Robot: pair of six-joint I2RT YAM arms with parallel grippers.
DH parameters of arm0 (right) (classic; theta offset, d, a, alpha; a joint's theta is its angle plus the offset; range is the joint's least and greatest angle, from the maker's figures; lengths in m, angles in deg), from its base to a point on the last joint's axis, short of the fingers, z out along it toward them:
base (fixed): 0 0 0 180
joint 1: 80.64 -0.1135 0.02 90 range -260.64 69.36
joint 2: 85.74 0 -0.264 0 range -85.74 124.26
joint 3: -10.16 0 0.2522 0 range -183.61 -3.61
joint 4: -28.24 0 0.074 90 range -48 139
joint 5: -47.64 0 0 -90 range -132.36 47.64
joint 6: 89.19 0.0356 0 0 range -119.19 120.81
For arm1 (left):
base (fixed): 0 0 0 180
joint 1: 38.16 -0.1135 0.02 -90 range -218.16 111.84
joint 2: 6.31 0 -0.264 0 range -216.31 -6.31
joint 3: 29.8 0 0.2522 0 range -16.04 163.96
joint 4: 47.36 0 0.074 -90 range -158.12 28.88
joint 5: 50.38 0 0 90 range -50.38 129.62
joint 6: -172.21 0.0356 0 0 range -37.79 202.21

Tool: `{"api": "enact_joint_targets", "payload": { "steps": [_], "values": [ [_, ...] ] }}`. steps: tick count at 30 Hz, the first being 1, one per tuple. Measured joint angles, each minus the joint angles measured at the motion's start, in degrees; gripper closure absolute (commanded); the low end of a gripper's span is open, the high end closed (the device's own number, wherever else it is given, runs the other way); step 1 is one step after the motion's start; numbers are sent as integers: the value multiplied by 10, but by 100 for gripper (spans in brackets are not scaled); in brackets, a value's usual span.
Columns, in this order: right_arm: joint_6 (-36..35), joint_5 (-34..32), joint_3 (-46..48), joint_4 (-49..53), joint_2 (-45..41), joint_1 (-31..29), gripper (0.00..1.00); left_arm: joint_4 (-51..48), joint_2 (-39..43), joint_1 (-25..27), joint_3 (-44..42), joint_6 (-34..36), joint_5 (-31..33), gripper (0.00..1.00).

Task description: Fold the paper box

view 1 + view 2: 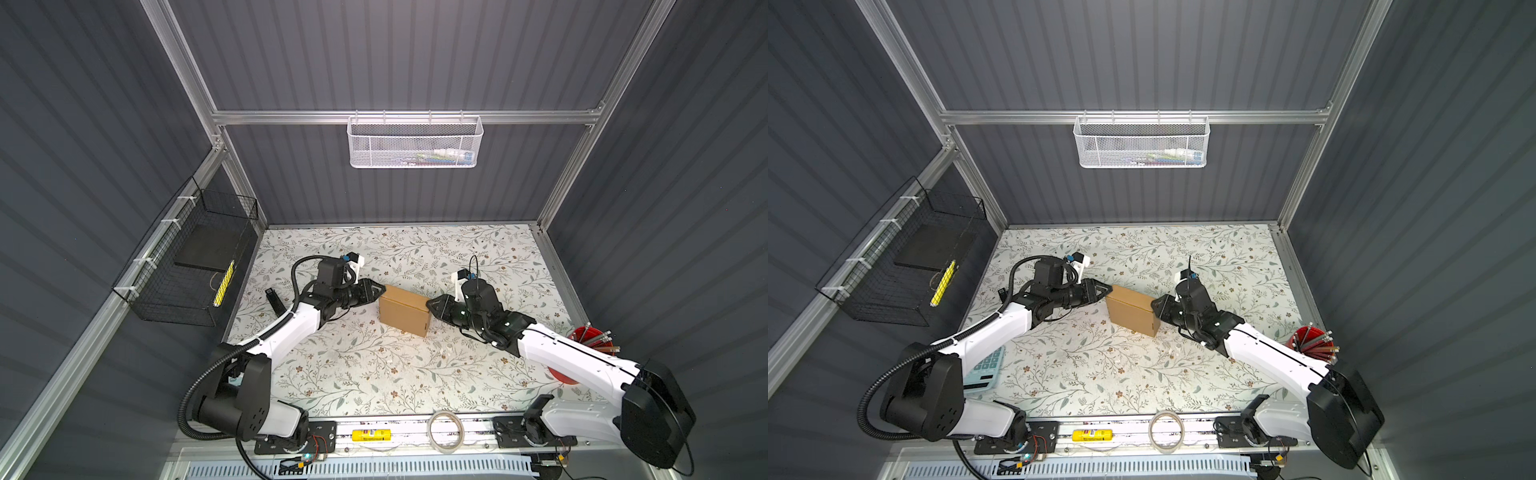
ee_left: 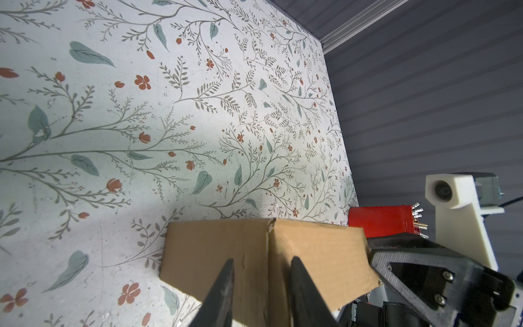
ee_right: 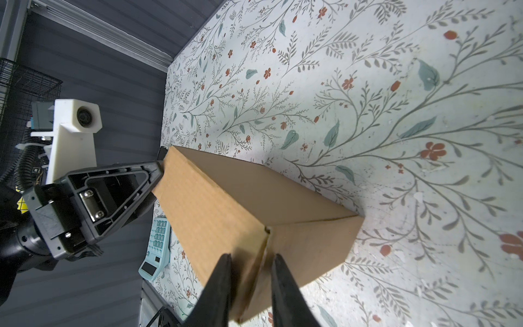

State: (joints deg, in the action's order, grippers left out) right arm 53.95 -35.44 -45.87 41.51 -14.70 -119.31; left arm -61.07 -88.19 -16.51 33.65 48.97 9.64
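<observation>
The paper box (image 1: pixel 405 309) (image 1: pixel 1131 309) is a closed brown cardboard box resting mid-table in both top views. My left gripper (image 1: pixel 380 291) (image 1: pixel 1109 289) meets its upper left corner. In the left wrist view its fingers (image 2: pixel 261 259) straddle an edge of the box (image 2: pixel 215 249), one finger on each face, not yet shut on it. My right gripper (image 1: pixel 429 305) (image 1: pixel 1153 303) is at the box's right end. In the right wrist view its fingers (image 3: pixel 250 256) pinch the near corner edge of the box (image 3: pixel 226 203).
A red cup of pencils (image 1: pixel 590 336) stands at the right table edge. A teal calculator (image 1: pixel 984 370) lies under the left arm. A tape roll (image 1: pixel 446 430) and a yellow tube (image 1: pixel 368 435) sit on the front rail. A black wire basket (image 1: pixel 187 266) hangs on the left wall.
</observation>
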Motion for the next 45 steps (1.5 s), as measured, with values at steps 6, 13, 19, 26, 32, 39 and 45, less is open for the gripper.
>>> {"api": "enact_joint_targets", "payload": {
  "steps": [6, 13, 19, 26, 32, 39, 45],
  "values": [
    [0, 0, 3, -10, 5, 1, 79, 0, 0, 0, 0, 0, 7, 66],
    [-3, 2, 7, -30, 12, 8, 80, -5, 5, 0, 0, 0, 16, 66],
    [-10, 6, 7, -43, 20, 15, 80, -13, 9, -2, 0, 0, 22, 60],
    [-15, 9, 5, -54, 28, 18, 78, -31, 17, -3, 0, -1, 30, 55],
    [-16, 13, 2, -57, 34, 19, 77, -50, 28, -3, 0, 0, 30, 53],
    [-18, 14, 2, -56, 35, 19, 77, -62, 46, -4, 0, 0, 32, 51],
    [-20, 17, -2, -54, 38, 19, 77, -65, 60, -8, 0, 0, 34, 53]
  ]
}}
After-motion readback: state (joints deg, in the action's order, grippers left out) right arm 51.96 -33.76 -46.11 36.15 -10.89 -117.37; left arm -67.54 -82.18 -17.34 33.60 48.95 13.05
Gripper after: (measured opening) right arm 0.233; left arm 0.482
